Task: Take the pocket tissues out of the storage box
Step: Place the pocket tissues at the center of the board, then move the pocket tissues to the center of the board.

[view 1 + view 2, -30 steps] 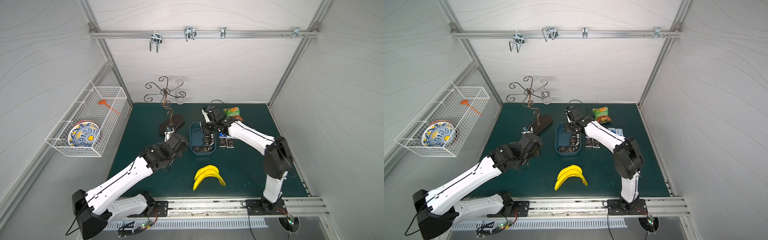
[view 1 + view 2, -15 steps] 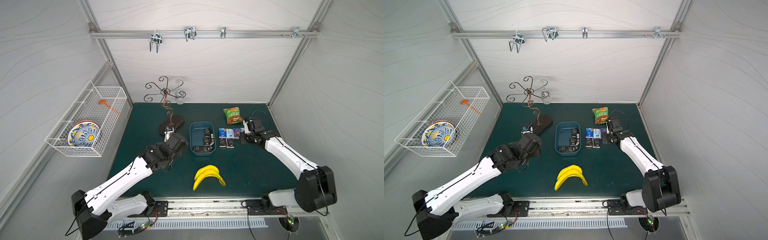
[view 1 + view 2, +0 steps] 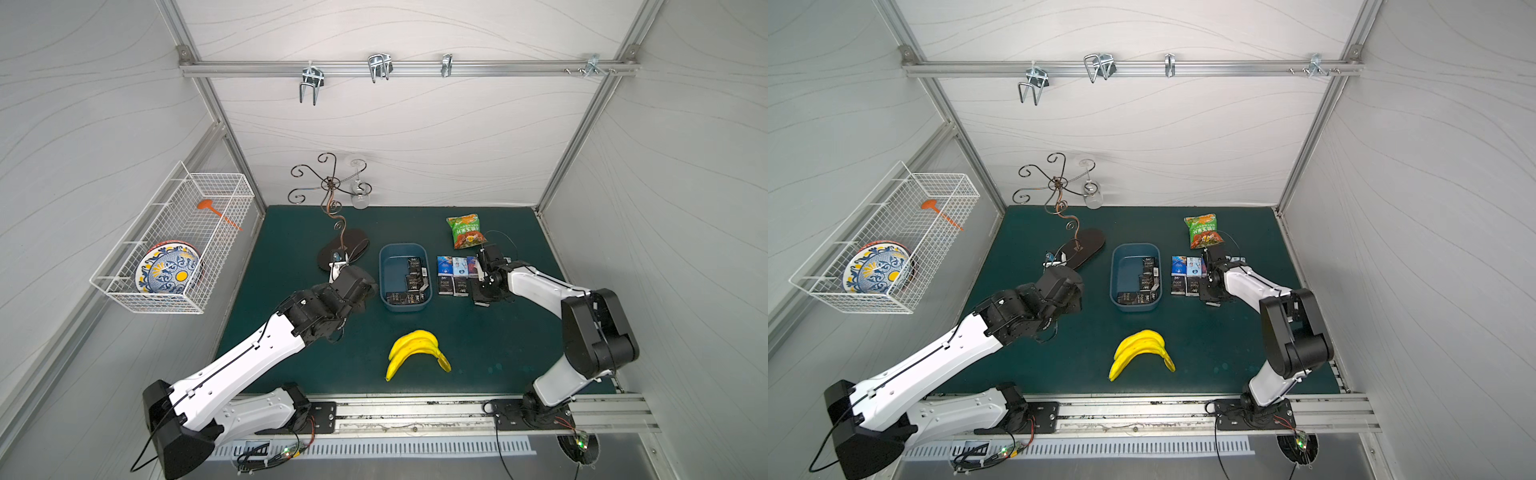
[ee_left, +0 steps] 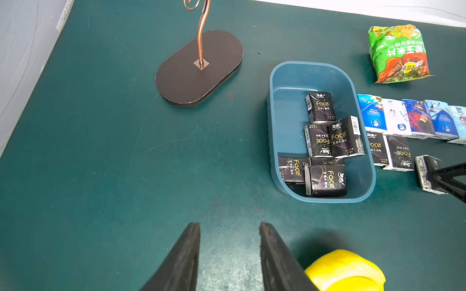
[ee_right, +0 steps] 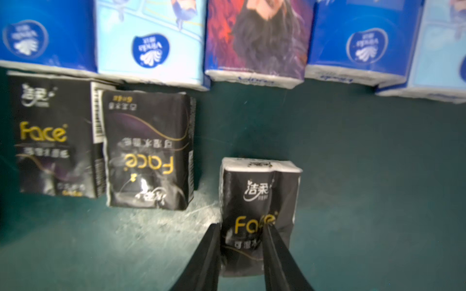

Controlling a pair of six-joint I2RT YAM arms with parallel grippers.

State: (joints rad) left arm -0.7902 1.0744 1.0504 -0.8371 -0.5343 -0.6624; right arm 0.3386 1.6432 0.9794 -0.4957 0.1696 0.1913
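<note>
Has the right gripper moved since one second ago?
Yes. The right gripper was above the storage box; now it is at the far end of the pocket tissues laid beside the box.

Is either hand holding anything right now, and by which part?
Left hand empty. Right hand straddles one end of a black tissue pack; whether it grips cannot be told.

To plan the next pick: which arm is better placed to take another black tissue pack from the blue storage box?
Left, probably: the left gripper hovers empty beside the storage box; the right gripper is at a black pack on the mat.
</note>
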